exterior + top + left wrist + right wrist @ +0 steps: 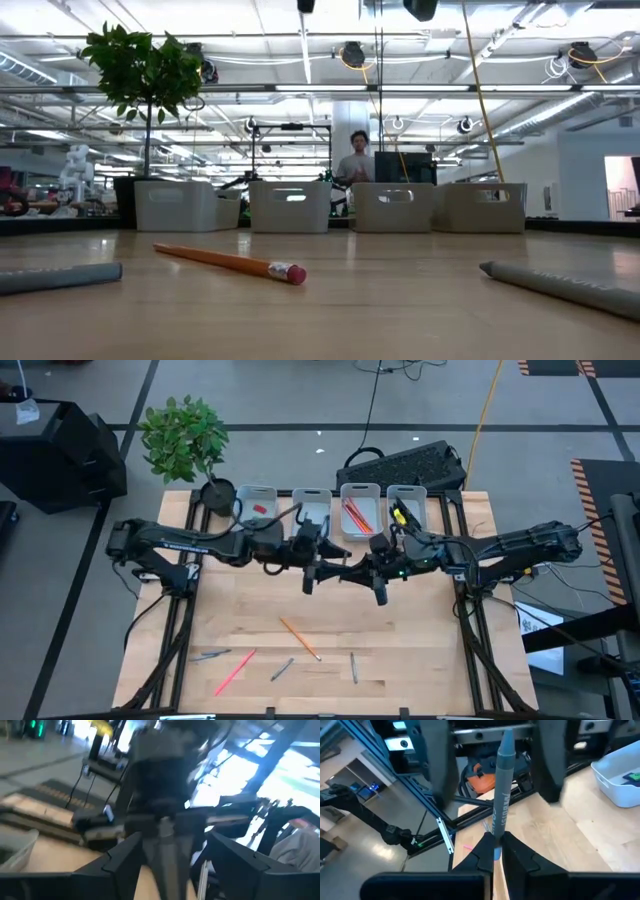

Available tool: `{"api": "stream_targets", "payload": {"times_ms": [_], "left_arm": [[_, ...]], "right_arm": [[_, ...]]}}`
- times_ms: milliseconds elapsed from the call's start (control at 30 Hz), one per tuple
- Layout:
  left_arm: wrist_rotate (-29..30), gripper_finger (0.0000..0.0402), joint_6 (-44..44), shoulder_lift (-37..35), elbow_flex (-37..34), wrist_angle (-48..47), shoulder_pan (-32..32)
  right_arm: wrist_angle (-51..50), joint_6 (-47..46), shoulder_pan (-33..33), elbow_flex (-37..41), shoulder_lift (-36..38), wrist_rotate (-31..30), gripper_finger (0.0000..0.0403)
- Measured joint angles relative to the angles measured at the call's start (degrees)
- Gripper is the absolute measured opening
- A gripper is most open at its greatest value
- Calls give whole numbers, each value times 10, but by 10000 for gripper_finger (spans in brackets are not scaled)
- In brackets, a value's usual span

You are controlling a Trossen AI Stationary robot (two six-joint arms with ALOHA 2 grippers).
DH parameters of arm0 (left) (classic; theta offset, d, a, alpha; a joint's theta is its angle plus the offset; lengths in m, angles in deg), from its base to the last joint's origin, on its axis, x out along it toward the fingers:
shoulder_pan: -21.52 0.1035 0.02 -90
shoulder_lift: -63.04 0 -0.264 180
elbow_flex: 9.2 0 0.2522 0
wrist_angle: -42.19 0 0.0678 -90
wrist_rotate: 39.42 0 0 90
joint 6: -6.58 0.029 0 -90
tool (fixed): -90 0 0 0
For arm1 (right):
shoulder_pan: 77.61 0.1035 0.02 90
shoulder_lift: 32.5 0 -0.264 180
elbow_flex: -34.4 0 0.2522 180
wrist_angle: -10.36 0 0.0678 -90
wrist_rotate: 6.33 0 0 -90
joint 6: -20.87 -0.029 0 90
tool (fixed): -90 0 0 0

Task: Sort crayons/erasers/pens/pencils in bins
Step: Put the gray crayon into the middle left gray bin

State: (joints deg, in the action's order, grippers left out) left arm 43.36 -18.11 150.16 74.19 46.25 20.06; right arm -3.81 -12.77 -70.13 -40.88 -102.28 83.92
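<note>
While the right gripper (pixel 495 851) pinches a grey crayon (pixel 501 790), the left gripper (pixel 167 850) brackets it, fingers spread. Mid-air handover, likely. Next: left closes, right lets go.

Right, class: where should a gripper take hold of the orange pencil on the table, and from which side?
Grip the orange pencil mid-shaft, probably from straight above, fingers across its length: it lies flat and diagonal on the table, with nothing touching it.

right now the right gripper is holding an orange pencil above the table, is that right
No: the right gripper is shut on a grey crayon, as the right wrist view shows; the orange pencil lies on the table.
</note>
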Motion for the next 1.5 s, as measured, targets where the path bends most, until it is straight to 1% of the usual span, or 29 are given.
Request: {"api": "stream_targets", "payload": {"times_ms": [133, 267, 433, 600, 700, 833, 933, 1000, 1067, 1133, 1233, 1267, 1400, 1500], "left_arm": [[-5, 199, -2, 10, 3, -10, 7], [-38, 163, -25, 8, 3, -11, 12], [-46, 101, -56, 9, 3, -29, 13], [-50, 25, -68, 9, 3, -30, 14], [-50, 24, -70, 8, 3, -28, 14], [-50, 28, -83, 0, 3, -43, 19], [-27, 25, -78, -15, 22, -127, 31], [9, 25, -69, -23, 50, -243, 45], [54, 25, -62, -22, 95, -361, 64], [94, 25, -59, -13, 136, -478, 87], [128, 25, -80, 14, 170, -579, 137], [132, 25, -89, 26, 171, -603, 156], [131, 25, -100, 85, 172, -611, 221], [126, 25, -99, 140, 173, -588, 253]], "right_arm": [[2, 1, 0, 0, -2, -3, 13], [5, 3, 0, 0, -2, -15, 13], [8, 13, 0, 0, -2, -19, 13], [12, 25, 0, 0, -2, -18, 16], [19, 40, 0, 0, -2, -18, 36], [16, 54, 0, 0, 1, -17, 92], [9, 74, -2, 0, 21, -21, 144], [-12, 84, -7, 0, 43, -34, 176], [-49, 99, -14, 0, 69, -51, 203], [-80, 111, -21, 0, 95, -67, 223], [-124, 123, -30, 0, 126, -80, 239], [-135, 123, -32, 0, 135, -80, 241], [-171, 123, -37, 0, 153, -80, 240], [-198, 134, -37, 0, 155, -80, 237]]}}
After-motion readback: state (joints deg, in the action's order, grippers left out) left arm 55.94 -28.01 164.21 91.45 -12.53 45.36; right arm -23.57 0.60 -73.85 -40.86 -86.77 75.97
